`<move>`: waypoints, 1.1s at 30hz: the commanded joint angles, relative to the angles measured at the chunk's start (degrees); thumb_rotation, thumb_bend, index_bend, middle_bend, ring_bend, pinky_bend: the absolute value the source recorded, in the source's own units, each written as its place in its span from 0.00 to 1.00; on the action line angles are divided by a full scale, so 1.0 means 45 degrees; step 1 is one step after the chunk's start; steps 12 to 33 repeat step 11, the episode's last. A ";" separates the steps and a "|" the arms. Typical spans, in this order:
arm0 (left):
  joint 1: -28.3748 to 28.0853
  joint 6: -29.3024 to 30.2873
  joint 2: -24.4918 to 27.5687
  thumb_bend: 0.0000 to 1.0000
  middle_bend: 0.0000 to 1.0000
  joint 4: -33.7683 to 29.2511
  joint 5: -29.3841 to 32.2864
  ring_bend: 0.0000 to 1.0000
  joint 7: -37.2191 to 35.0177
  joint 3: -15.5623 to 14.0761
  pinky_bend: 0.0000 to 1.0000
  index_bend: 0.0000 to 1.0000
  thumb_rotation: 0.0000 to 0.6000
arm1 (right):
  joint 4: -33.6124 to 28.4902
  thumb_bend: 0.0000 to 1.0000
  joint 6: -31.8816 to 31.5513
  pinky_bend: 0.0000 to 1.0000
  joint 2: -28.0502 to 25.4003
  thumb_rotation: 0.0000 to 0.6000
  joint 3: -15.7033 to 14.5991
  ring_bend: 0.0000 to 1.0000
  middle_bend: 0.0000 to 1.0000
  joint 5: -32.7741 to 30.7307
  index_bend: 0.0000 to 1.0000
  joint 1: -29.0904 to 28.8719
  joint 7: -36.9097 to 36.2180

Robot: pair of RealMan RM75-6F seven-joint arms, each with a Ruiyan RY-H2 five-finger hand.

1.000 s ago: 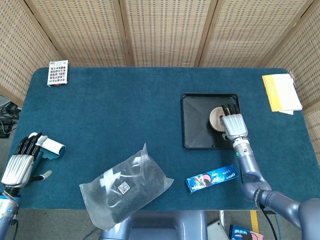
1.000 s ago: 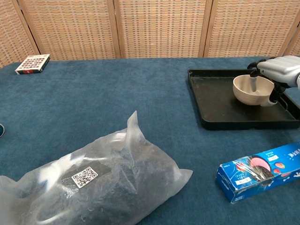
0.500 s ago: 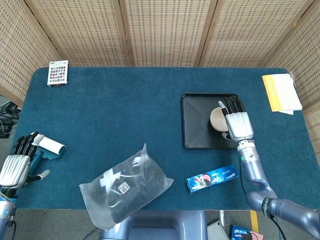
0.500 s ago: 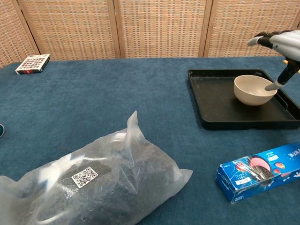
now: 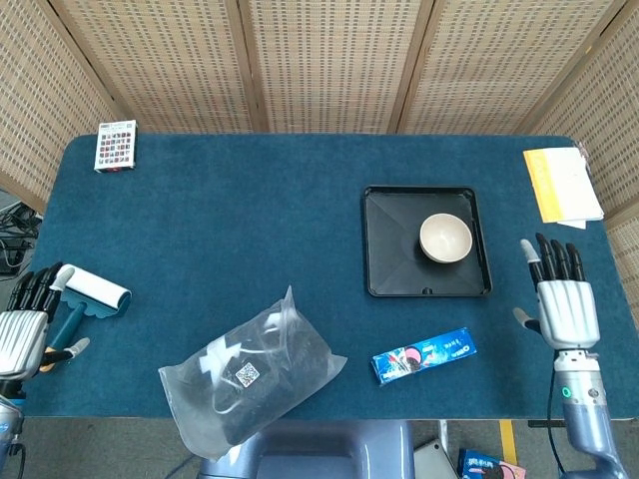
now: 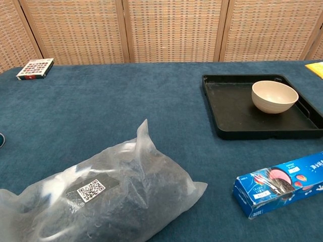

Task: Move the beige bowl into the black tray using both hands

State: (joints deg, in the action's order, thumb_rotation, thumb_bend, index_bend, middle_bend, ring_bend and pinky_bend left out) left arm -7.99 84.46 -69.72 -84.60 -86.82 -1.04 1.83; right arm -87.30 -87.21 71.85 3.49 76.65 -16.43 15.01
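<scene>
Beige bowl (image 5: 445, 238) sat alone in the black tray (image 5: 391, 261); I had pulled my right hand (image 5: 565, 305) away lower right, fingers spread, holding nothing. Job looked finished.

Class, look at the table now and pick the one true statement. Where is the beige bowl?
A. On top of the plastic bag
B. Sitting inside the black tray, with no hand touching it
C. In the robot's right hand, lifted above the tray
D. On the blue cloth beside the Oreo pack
B: the beige bowl sits inside the black tray, while the right hand is off to the tray's right, open and apart from it.
</scene>
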 commanded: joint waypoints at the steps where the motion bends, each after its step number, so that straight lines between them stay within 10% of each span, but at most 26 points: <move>1: 0.0069 0.0109 -0.0003 0.00 0.00 0.0028 -0.0088 0.00 0.0010 -0.0048 0.00 0.00 1.00 | -0.0119 0.20 -0.0297 0.00 -0.0378 1.00 -0.0637 0.00 0.00 0.0445 0.00 0.0719 -0.0325; 33: 0.0320 0.0537 0.0051 0.00 0.00 -0.0050 -0.0385 0.00 0.0295 -0.0193 0.00 0.00 1.00 | 0.0186 0.17 -0.0588 0.00 -0.0397 1.00 -0.0997 0.00 0.00 0.1266 0.00 0.1444 -0.0957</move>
